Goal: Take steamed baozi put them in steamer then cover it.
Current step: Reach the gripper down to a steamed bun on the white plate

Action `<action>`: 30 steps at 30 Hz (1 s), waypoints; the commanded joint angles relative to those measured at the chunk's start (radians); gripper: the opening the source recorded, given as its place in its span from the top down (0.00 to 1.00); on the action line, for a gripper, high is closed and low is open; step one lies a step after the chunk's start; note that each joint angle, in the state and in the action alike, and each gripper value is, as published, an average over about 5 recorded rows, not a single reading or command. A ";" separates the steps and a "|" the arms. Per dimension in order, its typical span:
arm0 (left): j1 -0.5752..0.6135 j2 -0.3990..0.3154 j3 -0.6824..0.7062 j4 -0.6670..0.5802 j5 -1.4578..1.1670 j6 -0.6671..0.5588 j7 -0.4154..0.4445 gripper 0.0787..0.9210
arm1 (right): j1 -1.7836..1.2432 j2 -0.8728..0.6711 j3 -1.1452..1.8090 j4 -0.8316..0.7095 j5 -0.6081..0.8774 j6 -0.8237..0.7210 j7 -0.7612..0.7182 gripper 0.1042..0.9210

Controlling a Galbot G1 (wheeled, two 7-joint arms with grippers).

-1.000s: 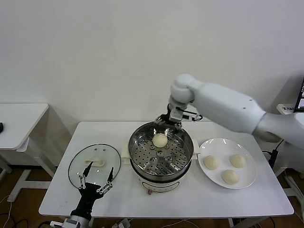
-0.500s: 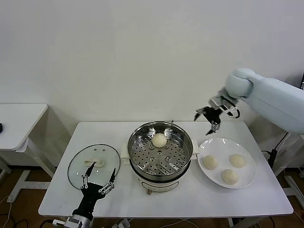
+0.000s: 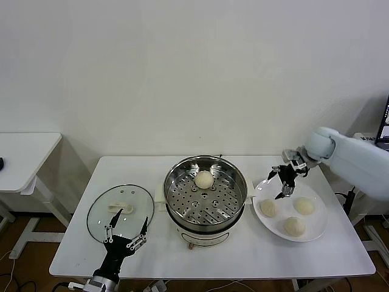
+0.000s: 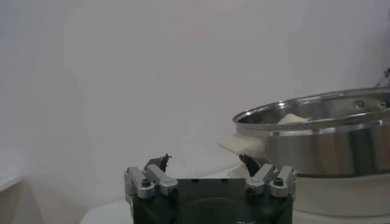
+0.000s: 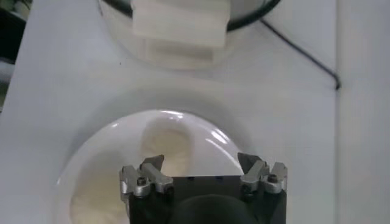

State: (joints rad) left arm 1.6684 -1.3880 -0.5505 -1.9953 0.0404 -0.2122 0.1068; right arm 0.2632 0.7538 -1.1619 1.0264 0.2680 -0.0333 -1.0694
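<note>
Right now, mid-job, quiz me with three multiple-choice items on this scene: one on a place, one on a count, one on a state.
1. Where is the right claw?
A. inside the steamer
B. above the white plate
C. over the glass lid

2. How many baozi lie on the plate?
A. one
B. three
C. four

3. What state is the steamer in?
A. uncovered, one baozi inside
B. covered by the lid
C. uncovered and bare

Answers:
1. B, its open fingers hang over the plate's near-steamer edge.
2. B, three buns sit there.
3. A, the glass lid lies on the table by the open left claw, and one baozi rests on the tray.
</note>
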 commanded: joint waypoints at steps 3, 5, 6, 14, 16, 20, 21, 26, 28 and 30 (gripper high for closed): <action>0.001 -0.001 0.003 0.009 0.004 -0.004 0.000 0.12 | -0.102 0.020 0.033 -0.049 -0.016 -0.036 0.003 0.12; 0.000 -0.002 0.002 0.013 0.004 -0.005 0.000 0.12 | -0.105 0.021 0.035 -0.051 -0.021 -0.034 -0.001 0.12; 0.000 -0.003 0.002 0.014 0.004 -0.006 0.001 0.12 | -0.107 0.022 0.036 -0.053 -0.022 -0.033 0.000 0.12; -0.004 -0.006 0.002 0.023 0.004 -0.007 0.001 0.12 | -0.118 0.036 0.038 -0.065 -0.019 -0.030 0.009 0.12; -0.004 -0.007 0.003 0.025 0.004 -0.007 0.001 0.12 | -0.122 0.041 0.041 -0.068 -0.019 -0.028 0.014 0.12; -0.004 -0.009 0.002 0.027 0.004 -0.009 0.001 0.12 | -0.131 0.048 0.050 -0.075 -0.020 -0.025 0.024 0.12; -0.004 -0.009 0.001 0.027 0.004 -0.009 0.001 0.12 | -0.131 0.048 0.051 -0.075 -0.021 -0.025 0.024 0.12; -0.004 -0.009 -0.004 0.024 0.004 -0.010 0.000 0.12 | -0.110 0.031 0.045 -0.053 -0.020 -0.020 0.024 0.17; -0.004 -0.009 -0.005 0.022 0.003 -0.011 0.000 0.12 | -0.094 0.017 0.039 -0.032 -0.019 -0.017 0.022 0.21; -0.005 -0.009 -0.005 0.021 0.003 -0.011 0.000 0.12 | -0.071 0.001 0.035 -0.009 -0.015 -0.018 0.020 0.24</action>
State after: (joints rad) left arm 1.6639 -1.3972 -0.5553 -1.9729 0.0439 -0.2229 0.1069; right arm 0.1638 0.7781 -1.1221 0.9803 0.2510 -0.0544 -1.0502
